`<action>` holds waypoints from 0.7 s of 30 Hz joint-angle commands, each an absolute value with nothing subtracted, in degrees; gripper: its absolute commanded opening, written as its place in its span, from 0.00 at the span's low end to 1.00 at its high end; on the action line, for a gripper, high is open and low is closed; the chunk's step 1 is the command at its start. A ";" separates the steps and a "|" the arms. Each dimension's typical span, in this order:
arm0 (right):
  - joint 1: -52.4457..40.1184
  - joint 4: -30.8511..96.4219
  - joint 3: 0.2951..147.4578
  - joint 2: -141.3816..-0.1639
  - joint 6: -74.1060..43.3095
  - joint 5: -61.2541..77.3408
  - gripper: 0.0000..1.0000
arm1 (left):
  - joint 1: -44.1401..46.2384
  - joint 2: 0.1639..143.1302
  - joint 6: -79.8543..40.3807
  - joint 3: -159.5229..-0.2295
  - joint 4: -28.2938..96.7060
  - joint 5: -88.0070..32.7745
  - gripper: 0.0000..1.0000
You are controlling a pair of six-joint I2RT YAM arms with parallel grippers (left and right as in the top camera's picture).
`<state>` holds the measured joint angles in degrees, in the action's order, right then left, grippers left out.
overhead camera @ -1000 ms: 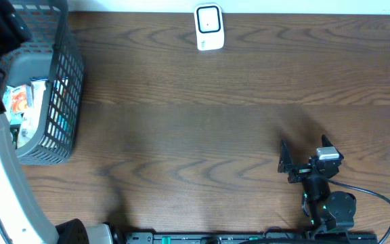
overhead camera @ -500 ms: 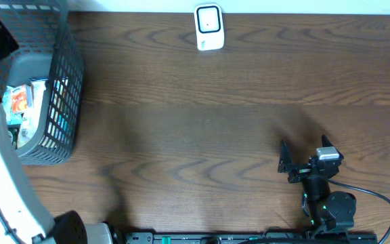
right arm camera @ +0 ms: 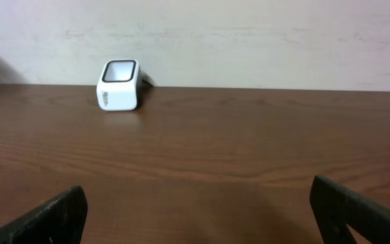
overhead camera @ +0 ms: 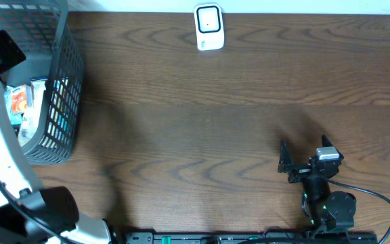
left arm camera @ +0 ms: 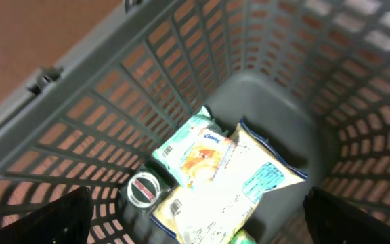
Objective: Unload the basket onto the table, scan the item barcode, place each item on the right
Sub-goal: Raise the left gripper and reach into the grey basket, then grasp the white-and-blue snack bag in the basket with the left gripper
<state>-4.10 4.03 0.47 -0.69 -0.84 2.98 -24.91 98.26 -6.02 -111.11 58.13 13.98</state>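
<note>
Over the basket (left arm camera: 114,88), left claw (left arm camera: 198,207) gapes wide.

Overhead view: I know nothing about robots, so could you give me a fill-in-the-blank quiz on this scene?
The left gripper hangs above the ___.
The scanner at the table's far edge is coloured ___.
The right gripper, like the left, has its jaws ___.
Missing words: basket; white; open.

1. A mock shop checkout, laid out on a wood-grain table (overhead camera: 202,129).
2. A grey mesh shopping basket (overhead camera: 72,74) holds packaged groceries (left arm camera: 212,179).
3. A white countertop barcode scanner (overhead camera: 208,27) stands near a plain wall (right arm camera: 249,34).
</note>
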 commanded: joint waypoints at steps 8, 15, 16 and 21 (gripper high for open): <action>-4.45 4.23 0.36 -0.38 -1.21 2.94 0.99 | -30.61 107.66 -5.08 -111.15 59.55 -0.91 0.98; -4.45 4.23 0.36 -0.38 -1.21 2.94 0.99 | -30.52 112.97 0.40 -110.89 63.02 -0.91 0.86; -4.45 4.23 0.36 -0.38 -1.21 2.94 0.99 | -30.50 113.67 0.40 -110.80 63.51 -0.91 0.85; -4.45 4.23 0.36 -0.38 -1.21 2.94 0.99 | -30.41 117.40 0.43 -110.78 66.06 -0.89 0.85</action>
